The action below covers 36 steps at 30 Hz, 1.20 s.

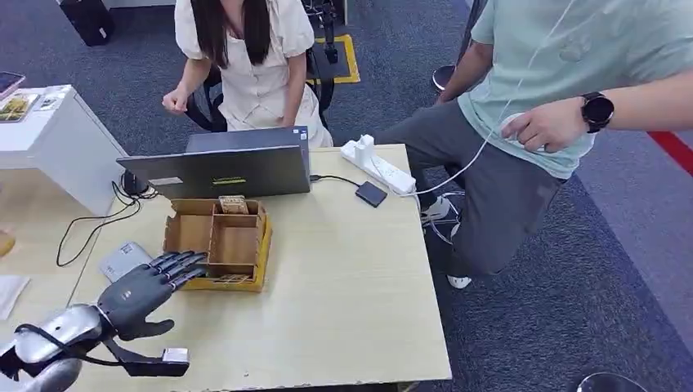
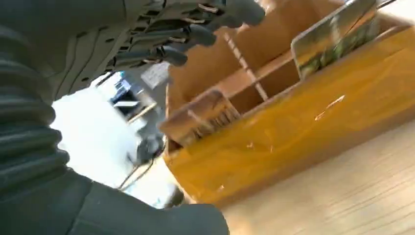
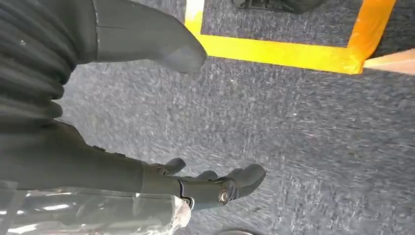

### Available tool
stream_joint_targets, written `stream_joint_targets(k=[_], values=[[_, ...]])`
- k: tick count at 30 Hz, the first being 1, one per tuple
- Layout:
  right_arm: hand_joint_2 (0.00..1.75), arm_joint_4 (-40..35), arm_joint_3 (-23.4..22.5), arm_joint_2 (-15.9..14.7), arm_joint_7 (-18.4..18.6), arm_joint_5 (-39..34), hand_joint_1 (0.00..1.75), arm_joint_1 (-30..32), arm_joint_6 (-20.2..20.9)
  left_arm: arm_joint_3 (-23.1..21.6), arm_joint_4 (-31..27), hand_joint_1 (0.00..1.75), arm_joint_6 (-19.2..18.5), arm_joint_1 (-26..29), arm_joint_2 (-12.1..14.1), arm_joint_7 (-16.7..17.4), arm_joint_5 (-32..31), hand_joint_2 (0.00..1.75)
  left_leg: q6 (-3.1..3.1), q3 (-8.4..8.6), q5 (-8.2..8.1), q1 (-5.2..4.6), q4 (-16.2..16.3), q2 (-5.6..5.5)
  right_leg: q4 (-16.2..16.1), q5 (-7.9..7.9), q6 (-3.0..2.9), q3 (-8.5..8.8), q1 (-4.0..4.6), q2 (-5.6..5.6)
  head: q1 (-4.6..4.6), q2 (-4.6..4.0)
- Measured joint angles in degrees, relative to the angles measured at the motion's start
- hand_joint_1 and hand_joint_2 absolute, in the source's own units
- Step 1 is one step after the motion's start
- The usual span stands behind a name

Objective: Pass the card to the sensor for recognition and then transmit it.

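Just short of the box's [image 1: 219, 237] near-left corner, left hand [image 1: 147, 287] hovers — fingers spread, holding nothing.

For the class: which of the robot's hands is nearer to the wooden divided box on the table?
The left hand: its fingertips reach the near-left edge of the wooden box, empty and spread. The right hand hangs low over the grey carpet, away from the table.

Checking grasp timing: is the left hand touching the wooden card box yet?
Cannot tell. In the head view the left hand overlaps the wooden card box at its near left corner; the left wrist view shows fingers over it, with no plain contact or gap.
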Motion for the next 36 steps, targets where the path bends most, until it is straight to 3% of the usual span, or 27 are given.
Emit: stream_joint_targets(k=[5,11,36], values=[[1.75,-0.04,-1.05,0.0,0.07,0.35,0.0,-0.09,-0.02,7.21,2.5,0.0,-0.96,4.82,-5.47,-1.07,-1.53,1.75,0.07,-0.04,-0.04,0.02,0.0,-0.14,-0.02,-0.04,0.06,0.01,0.01,-0.19,0.04,-0.02],[1.75,-0.07,-1.38,0.0,0.04,0.59,0.0,-0.07,0.0,10.62,3.42,0.0,-1.62,6.27,-7.88,-1.49,-1.86,1.75,0.07,-0.05,-0.03,0.03,-0.01,-0.27,-0.01,-0.04,0.06,0.04,0.02,-0.33,0.02,0.0],[1.75,-0.07,-2.56,0.0,-0.09,0.9,0.0,-0.11,0.02,14.46,4.62,0.0,-0.44,6.89,-13.34,-1.42,-2.97,1.75,0.06,-0.03,-0.02,0.02,0.0,-0.3,0.0,-0.04,0.06,0.07,0.02,-0.39,0.02,-0.02]])
